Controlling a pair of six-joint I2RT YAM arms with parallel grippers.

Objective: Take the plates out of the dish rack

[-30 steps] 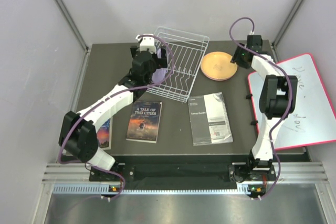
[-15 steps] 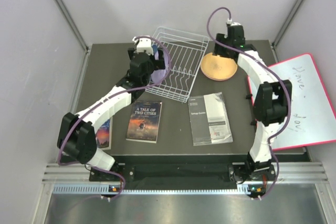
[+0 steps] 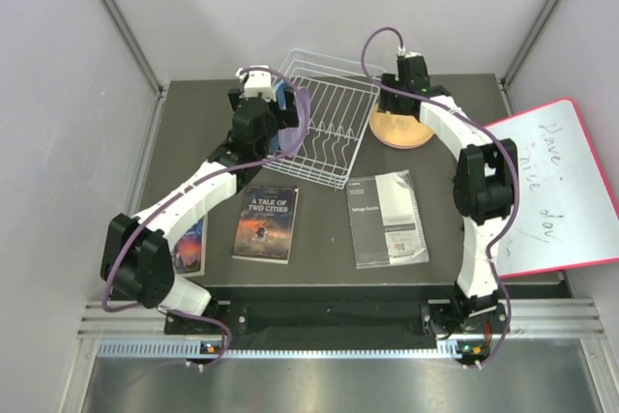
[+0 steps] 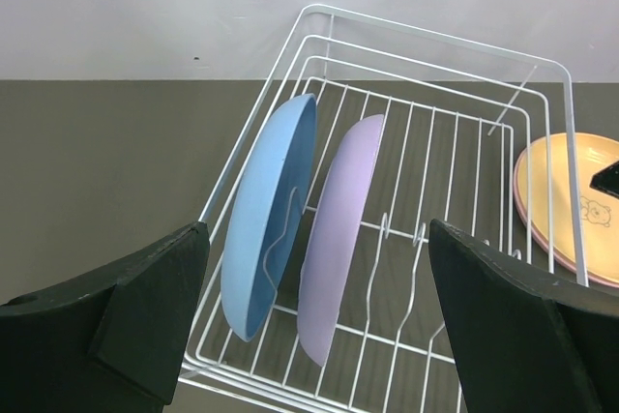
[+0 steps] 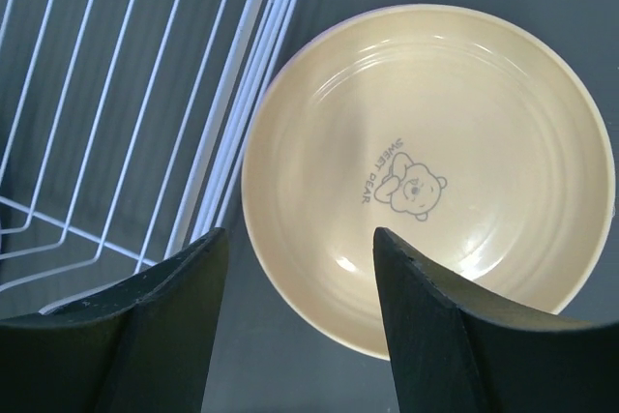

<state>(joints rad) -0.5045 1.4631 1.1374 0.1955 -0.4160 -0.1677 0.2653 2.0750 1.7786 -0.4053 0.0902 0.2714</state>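
Observation:
The white wire dish rack stands at the back middle of the table. A light blue plate and a lilac plate stand on edge in its left end. My left gripper hangs open above these two, nothing between its fingers. An orange-tan plate with a bear print lies flat on the table right of the rack. A pink rim shows under it. My right gripper is open over that plate's edge, beside the rack, holding nothing.
A paperback book and a grey setup guide lie in front of the rack. Another book lies under the left arm. A red-framed whiteboard leans at the table's right edge. Walls close in behind.
My right arm has swung left from the plate's far right side to over its back edge near the rack. The left gripper has barely moved at the rack's left end.

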